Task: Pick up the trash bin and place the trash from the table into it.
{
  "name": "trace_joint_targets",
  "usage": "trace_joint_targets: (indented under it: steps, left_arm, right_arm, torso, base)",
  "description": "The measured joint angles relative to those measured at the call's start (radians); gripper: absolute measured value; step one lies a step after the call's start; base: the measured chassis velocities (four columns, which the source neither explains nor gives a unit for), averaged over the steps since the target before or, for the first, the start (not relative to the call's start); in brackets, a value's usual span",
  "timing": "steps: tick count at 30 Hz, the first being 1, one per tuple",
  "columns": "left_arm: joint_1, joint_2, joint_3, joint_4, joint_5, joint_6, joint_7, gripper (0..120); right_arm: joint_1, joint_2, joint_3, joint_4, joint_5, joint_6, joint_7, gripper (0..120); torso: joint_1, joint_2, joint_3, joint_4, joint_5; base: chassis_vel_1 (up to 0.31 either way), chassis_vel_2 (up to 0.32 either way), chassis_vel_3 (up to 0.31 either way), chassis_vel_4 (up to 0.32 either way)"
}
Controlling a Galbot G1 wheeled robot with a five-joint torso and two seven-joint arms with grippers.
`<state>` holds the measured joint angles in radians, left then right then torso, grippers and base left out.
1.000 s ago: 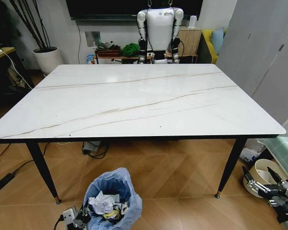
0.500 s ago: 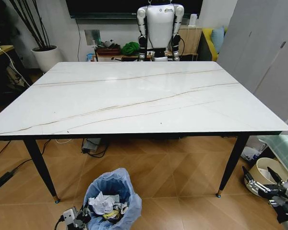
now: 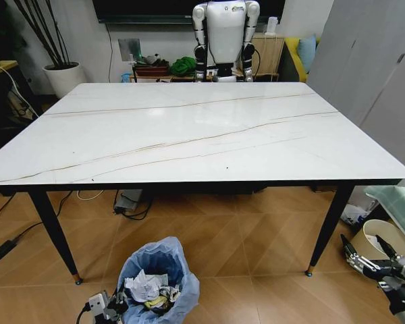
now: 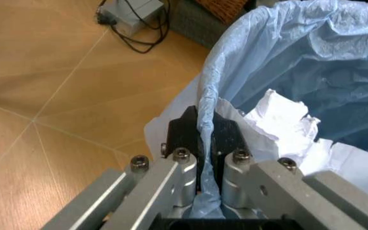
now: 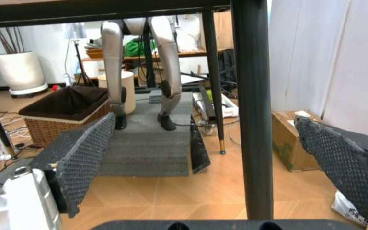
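We judge the main risk to be the grip itself. The left gripper (image 4: 200,165) is closed on the rim of the trash bin (image 3: 158,280), and what sits between its jaws is chiefly the thin blue liner bag (image 4: 299,57). If the bag alone carries the load, it may stretch, tear or slide off the rim, and the bin may tilt or drop and spill the trash (image 3: 148,289) it holds. We cannot tell whether the hard rim is also clamped. A second risk is collision: the bin hangs off the floor near the front left leg of the table (image 3: 189,135), so we judge that a careless lift or swing could strike the leg or the dark edge.

The bin is held up off the floor in front of the table, below its front edge, with the left gripper at the rim nearest us. White paper and a yellow wrapper lie inside, just beside the clamped edge. The table top is bare.

The right gripper (image 3: 374,260) hangs low at the right, near the front right leg, with its fingers (image 5: 82,160) spread apart and gripping nothing.
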<state>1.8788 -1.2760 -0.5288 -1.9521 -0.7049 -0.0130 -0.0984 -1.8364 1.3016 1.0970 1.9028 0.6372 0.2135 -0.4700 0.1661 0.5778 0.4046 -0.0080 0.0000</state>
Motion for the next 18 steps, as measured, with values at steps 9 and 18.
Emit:
trace_joint_targets:
  steps: [9, 18]
  left_arm:
    - [-0.001, 0.000, -0.001, 0.004, -0.001, 0.000, 0.000, 0]
    - [-0.004, 0.000, 0.000, 0.012, -0.002, 0.000, 0.000, 0]
  right_arm:
    - [0.000, 0.000, 0.000, 0.000, 0.000, 0.000, 0.000, 100]
    - [0.000, 0.000, 0.000, 0.000, 0.000, 0.000, 0.000, 100]
  torso:
    - [-0.014, -0.038, -0.023, 0.0000, 0.0000]
    - [-0.028, -0.073, -0.045, 0.0000, 0.0000]
  base:
    - [0.000, 0.000, 0.000, 0.000]
    - [0.000, 0.000, 0.000, 0.000]
